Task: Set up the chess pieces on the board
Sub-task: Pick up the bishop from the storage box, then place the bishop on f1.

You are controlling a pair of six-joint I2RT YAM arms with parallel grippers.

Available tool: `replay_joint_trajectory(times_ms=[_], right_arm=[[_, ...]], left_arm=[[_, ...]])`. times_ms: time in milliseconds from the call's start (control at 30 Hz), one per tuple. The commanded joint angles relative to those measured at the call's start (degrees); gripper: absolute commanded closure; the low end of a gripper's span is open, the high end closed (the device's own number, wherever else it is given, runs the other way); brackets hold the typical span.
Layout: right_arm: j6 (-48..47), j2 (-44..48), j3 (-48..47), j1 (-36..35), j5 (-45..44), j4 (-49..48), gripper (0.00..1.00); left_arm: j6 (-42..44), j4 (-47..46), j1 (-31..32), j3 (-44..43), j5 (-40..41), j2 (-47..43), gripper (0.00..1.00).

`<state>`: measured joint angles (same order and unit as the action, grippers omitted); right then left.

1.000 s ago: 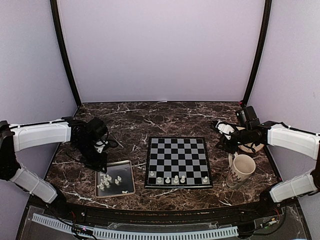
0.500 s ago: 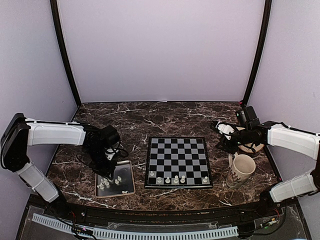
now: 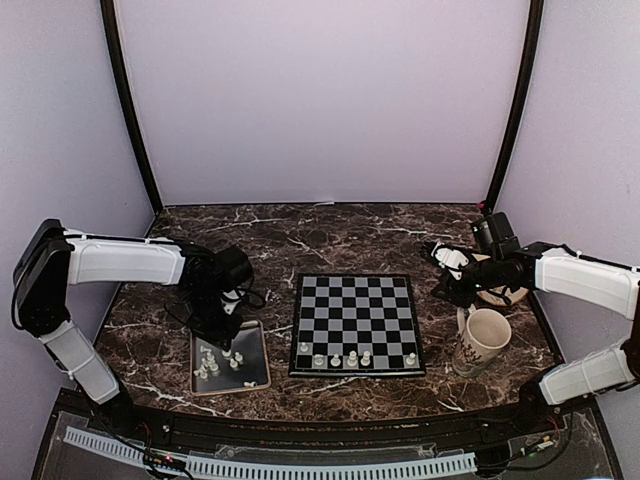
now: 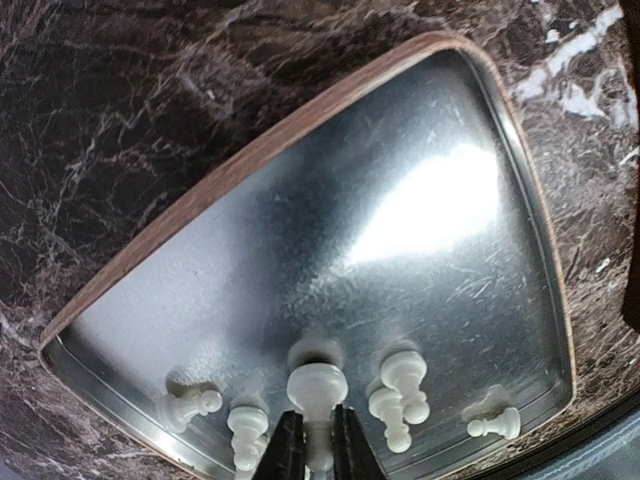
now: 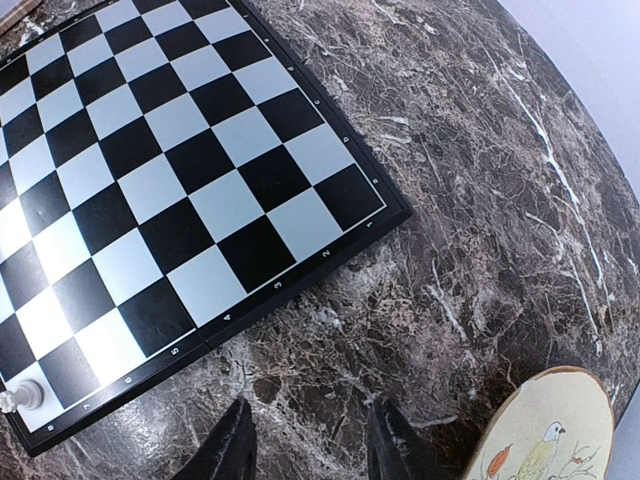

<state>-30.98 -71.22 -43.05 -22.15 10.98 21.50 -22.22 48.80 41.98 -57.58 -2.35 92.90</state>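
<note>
Your left gripper (image 4: 318, 448), bottom centre of the wrist view, is pinched nearly closed on 1 chess piece (image 4: 317, 385) standing in the tray (image 4: 400, 200). Right gripper (image 5: 305, 450) is part open and empty, just off the board (image 5: 150, 170) at upper left.

The left hand (image 3: 224, 335) has moved rightward and toward the near edge. A second ago it hung over the bare surface (image 3: 140, 330) beside the tray's (image 3: 258, 345) far left corner. Half a second ago it reached the tray's far edge, and now it stands over the tray itself. The left arm (image 3: 120, 260) has swung its elbow inward from the left border of the top view. The fingers (image 4: 288, 450) now press either side of one white chess piece (image 4: 317, 385) in the tray
</note>
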Motion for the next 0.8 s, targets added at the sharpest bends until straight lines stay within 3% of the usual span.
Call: replay_joint_trajectory(times_ms=[0,200,367,567,767], right_arm=[[-0.1,-0.3,-0.3,0.4,1.0,-0.1,0.61],[-0.1,-0.7,-0.3,0.4,1.1,0.0,0.61],[-0.1,-1.0,-0.5,0.4,1.3,-0.1,0.61],[0.7,-0.5,-0.4,0.3,1.1,-0.5,0.61],[2.3,-0.7,-0.9,2.2,0.6,-0.7,0.62]], left_arm=[[2.1,4.7,0.8,-4.7,1.0,-0.4,0.97],[2.9,7.4,0.8,-13.6,-2.6,-2.8,0.98],[6.1,-2.4,4.5,-20.4,-8.6,-1.9,0.98],[16.3,-8.1,14.3,-34.2,-7.9,8.4,1.0],[24.8,-4.6,22.6,-50.0,-5.4,21.5,0.99]])
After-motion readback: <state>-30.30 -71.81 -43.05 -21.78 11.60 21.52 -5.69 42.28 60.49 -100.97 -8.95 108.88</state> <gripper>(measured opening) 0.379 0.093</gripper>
